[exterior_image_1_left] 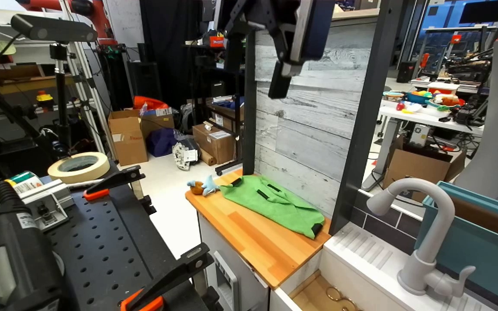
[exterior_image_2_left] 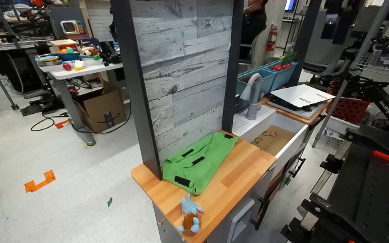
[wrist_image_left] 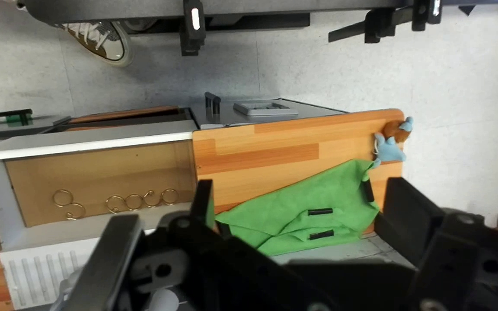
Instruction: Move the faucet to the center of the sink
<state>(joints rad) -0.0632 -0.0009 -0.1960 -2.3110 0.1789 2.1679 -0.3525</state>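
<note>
The gripper [wrist_image_left: 301, 205] being released and empty, I would lower it to the far side of the faucet [exterior_image_1_left: 440, 220], on the right of the sink [exterior_image_1_left: 361, 272] in an exterior view, and push its left-pointing spout [exterior_image_1_left: 381, 204] slowly to the near side until centred.

Black claw [wrist_image_left: 301, 209] with round screws [wrist_image_left: 465, 218]

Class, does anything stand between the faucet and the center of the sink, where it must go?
Nothing visible does. In an exterior view, the space from the faucet across to the center of the sink looks open; the gold rings lie lower, on the sink's floor.
</note>
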